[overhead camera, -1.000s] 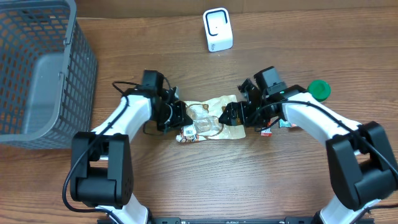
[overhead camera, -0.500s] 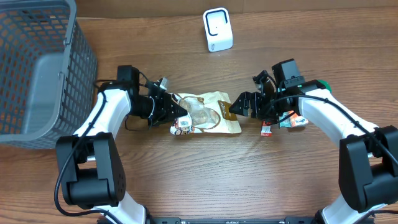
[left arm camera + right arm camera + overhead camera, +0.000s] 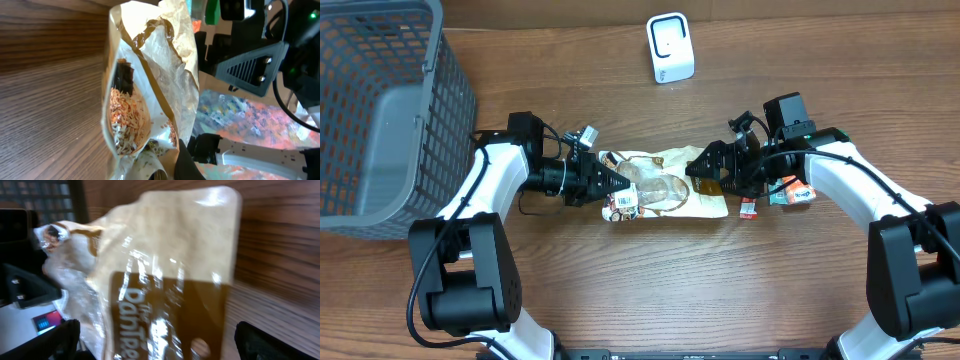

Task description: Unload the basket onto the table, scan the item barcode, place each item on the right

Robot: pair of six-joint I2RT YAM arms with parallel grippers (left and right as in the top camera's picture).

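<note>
- Now my left gripper (image 3: 608, 181) is clamped tight on the left end of the snack pouch (image 3: 665, 190).
- My right gripper (image 3: 703, 172) stands wide, one finger on either side of the pouch's right end.
- The pouch stretches between both grippers over the wooden table (image 3: 650, 280), well apart from the white scanner (image 3: 670, 47) and the grey basket (image 3: 380, 150).

Snack pouch (image 3: 165, 255), right-wrist view: white lettering (image 3: 131, 325) on the brown band (image 3: 200, 315), apparently "Dan The…", blurred and cut off at the frame's near edge.
Printed label (image 3: 623, 204) at the pouch's left end, overhead view: too small to read.
</note>
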